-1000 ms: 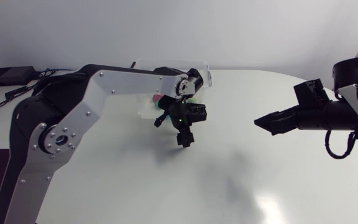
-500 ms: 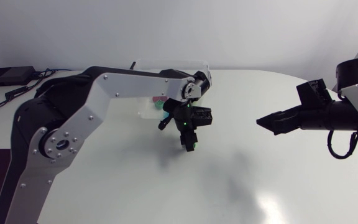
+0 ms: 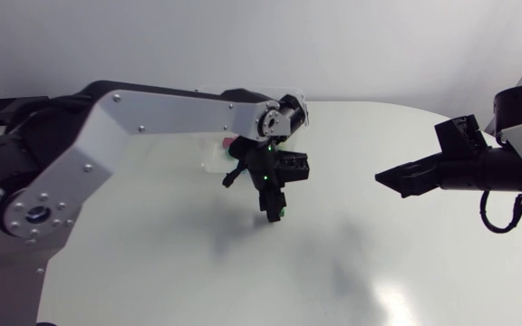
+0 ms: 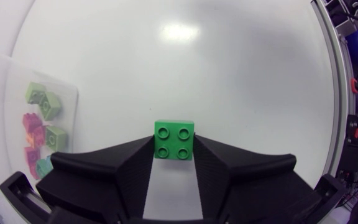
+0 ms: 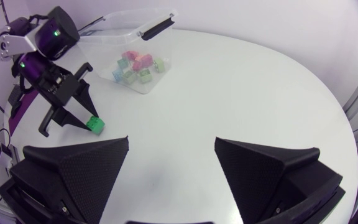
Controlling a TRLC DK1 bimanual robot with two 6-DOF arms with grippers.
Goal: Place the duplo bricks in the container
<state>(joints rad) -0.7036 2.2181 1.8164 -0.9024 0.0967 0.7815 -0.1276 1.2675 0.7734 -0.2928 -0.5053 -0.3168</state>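
Green duplo brick [image 4: 174, 134] is sitting clamped by its flat sides between the left hand's [image 4: 174, 148] fingertips; light, rigid, slick plastic, probably tolerating a firm squeeze. Right hand [image 5: 171, 142] is gaping open.

Container [image 3: 208, 156] and its bricks [image 3: 228, 143] largely hidden behind the left arm [image 3: 152, 109].

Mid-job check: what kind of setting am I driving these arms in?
Probably a robotics lab test bench, not a home or factory: a bare white table, a clear plastic container holding pastel duplo bricks, and the left gripper shut on a green duplo brick.
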